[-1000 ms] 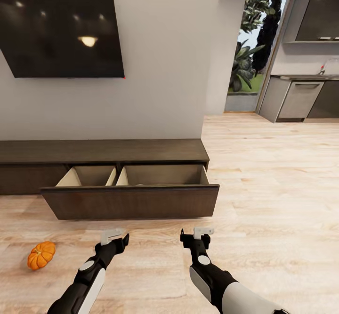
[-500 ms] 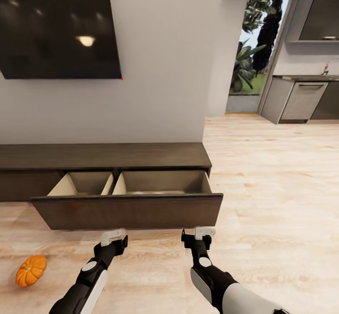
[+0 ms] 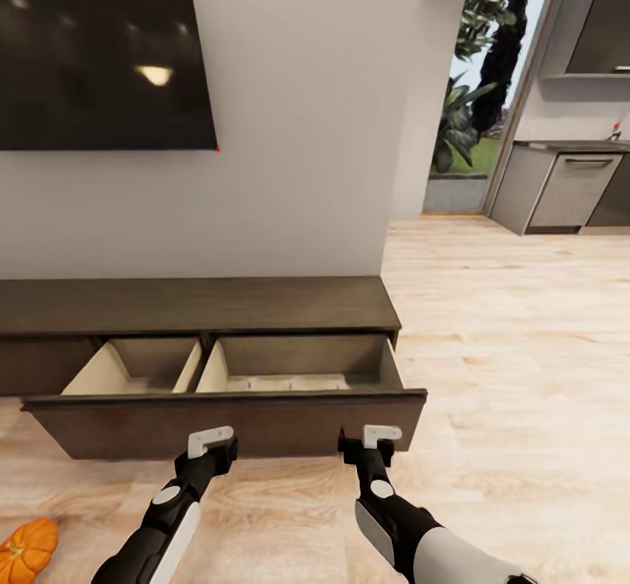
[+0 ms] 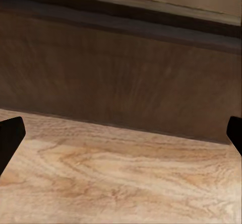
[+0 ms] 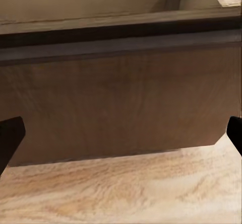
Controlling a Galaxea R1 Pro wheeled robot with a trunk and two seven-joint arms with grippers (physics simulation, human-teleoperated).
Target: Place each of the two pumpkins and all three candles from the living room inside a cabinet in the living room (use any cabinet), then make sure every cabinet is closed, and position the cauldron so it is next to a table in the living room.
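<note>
The long dark-brown cabinet [image 3: 192, 304] runs along the wall with one wide drawer [image 3: 227, 422] pulled out, its two beige compartments showing. Pale low shapes [image 3: 271, 383] lie on the floor of the right compartment, too small to name. One orange pumpkin [image 3: 26, 549] lies on the wooden floor at the picture's bottom left, cut by the edge. My left gripper [image 3: 214, 444] and right gripper [image 3: 378, 439] hover just in front of the drawer front, both open and holding nothing. In the wrist views the drawer front [image 4: 121, 78] [image 5: 116, 103] stands close between the spread fingertips [image 4: 10, 138] [image 5: 10, 138].
A black television [image 3: 96, 50] hangs on the wall above the cabinet. To the right, bare wooden floor [image 3: 525, 348] leads to a doorway with garden plants [image 3: 477, 85] and grey kitchen cupboards [image 3: 569, 190].
The camera has come closer to the cabinet, so the drawer looks bigger and the pumpkin has slid to the bottom-left corner. Both arms keep their pose.
</note>
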